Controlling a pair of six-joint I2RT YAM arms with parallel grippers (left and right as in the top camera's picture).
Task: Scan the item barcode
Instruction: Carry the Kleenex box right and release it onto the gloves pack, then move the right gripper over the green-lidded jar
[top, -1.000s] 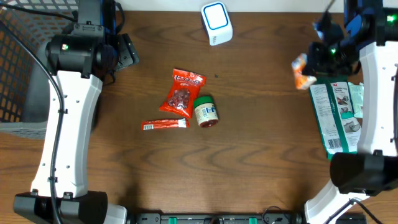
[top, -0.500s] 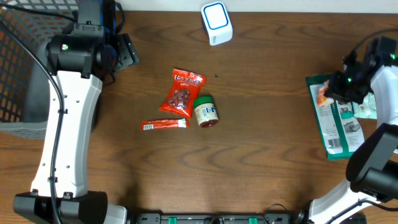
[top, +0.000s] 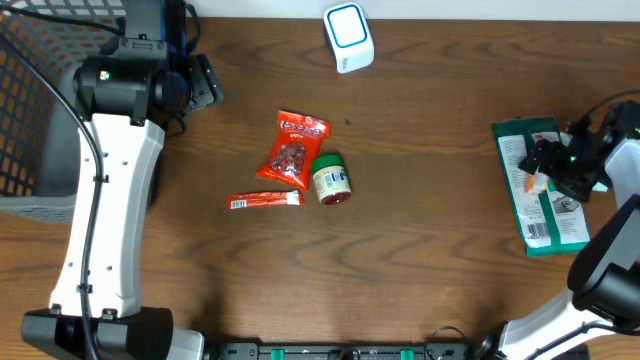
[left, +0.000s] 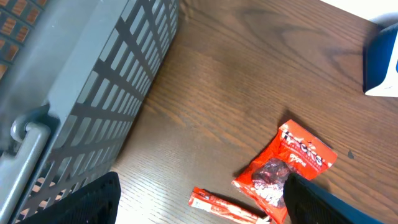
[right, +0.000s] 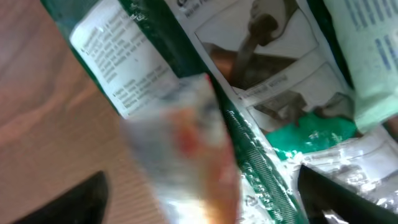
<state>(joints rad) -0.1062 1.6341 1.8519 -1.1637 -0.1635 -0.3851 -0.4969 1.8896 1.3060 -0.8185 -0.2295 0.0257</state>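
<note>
My right gripper (top: 558, 166) hovers at the table's right edge over a green package (top: 545, 205). Its jaws stand wide apart. A small orange-and-white packet (right: 186, 149), blurred, lies loose between the fingers (right: 74, 199) on top of the green package (right: 261, 81); it shows as an orange spot (top: 533, 182) from above. The white and blue scanner (top: 348, 37) stands at the back centre. My left gripper (top: 200, 85) hangs open at the back left, holding nothing, its fingers (left: 93, 199) above bare wood.
A red snack bag (top: 293, 148), a green-lidded jar (top: 330, 180) and a thin red stick pack (top: 264, 200) lie mid-table. A grey wire basket (top: 25, 110) fills the left edge, close beside the left arm.
The right gripper carried the orange packet from near the scanner's height down to the right, over the green package, and its jaws opened, letting the packet go. The left arm stayed still.
</note>
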